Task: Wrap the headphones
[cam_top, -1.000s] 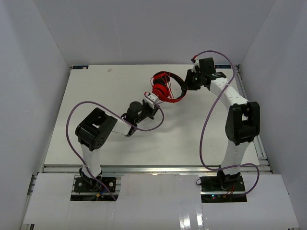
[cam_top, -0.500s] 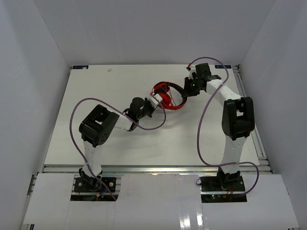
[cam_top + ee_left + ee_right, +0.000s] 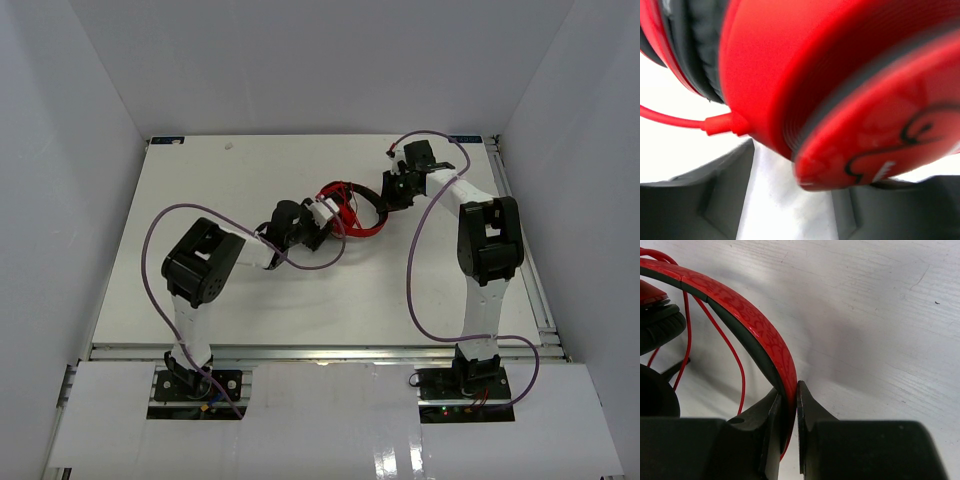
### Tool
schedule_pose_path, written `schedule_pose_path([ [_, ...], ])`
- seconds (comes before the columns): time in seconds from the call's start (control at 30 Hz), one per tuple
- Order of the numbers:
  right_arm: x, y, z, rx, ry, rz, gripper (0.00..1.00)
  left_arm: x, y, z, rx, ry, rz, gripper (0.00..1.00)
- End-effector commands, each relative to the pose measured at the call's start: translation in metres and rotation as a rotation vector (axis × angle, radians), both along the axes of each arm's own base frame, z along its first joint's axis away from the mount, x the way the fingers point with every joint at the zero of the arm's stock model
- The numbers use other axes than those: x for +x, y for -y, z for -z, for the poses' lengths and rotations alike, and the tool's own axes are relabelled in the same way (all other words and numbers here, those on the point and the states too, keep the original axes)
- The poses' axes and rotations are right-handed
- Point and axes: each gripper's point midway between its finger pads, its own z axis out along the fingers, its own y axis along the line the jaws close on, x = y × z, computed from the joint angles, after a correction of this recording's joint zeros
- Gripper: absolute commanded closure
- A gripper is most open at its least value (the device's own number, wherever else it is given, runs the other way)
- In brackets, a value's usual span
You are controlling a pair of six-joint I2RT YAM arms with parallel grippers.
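Observation:
The red headphones (image 3: 352, 205) lie at the middle of the table, the thin red cord (image 3: 725, 340) looped around them. My right gripper (image 3: 790, 390) is shut on the black-edged headband (image 3: 740, 310), reaching in from the right (image 3: 390, 193). My left gripper (image 3: 326, 215) is at the headphones' left side, open. In the left wrist view a round red ear cup (image 3: 830, 80) fills the frame just above the wide-apart fingers (image 3: 715, 200), and the cord (image 3: 675, 120) leaves it to the left. Whether the fingers touch the cup I cannot tell.
The white table (image 3: 200, 180) is walled by white panels at the left, back and right. Thick purple cables loop beside the left arm (image 3: 160, 240) and the right arm (image 3: 418, 270).

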Motion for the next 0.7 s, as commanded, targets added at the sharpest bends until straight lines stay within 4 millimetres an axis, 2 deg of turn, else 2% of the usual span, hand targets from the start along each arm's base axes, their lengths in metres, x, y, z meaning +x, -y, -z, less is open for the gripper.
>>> schedule_pose_path([
  [0.0,0.005,-0.013,-0.016,0.062,0.042,-0.034,0.92,-0.029,-0.001,0.013,0.056,-0.169,0.075,0.16],
  [0.13,0.008,-0.012,-0.014,0.053,0.047,-0.030,0.92,-0.054,0.000,0.016,0.065,-0.291,0.130,0.05],
  [0.4,0.013,-0.010,-0.013,0.040,0.057,-0.022,0.92,-0.089,-0.011,0.014,0.075,-0.465,0.124,0.02],
  [0.67,0.018,-0.010,-0.019,0.036,0.076,-0.019,0.92,-0.102,-0.015,-0.002,0.045,-0.613,0.029,0.02],
])
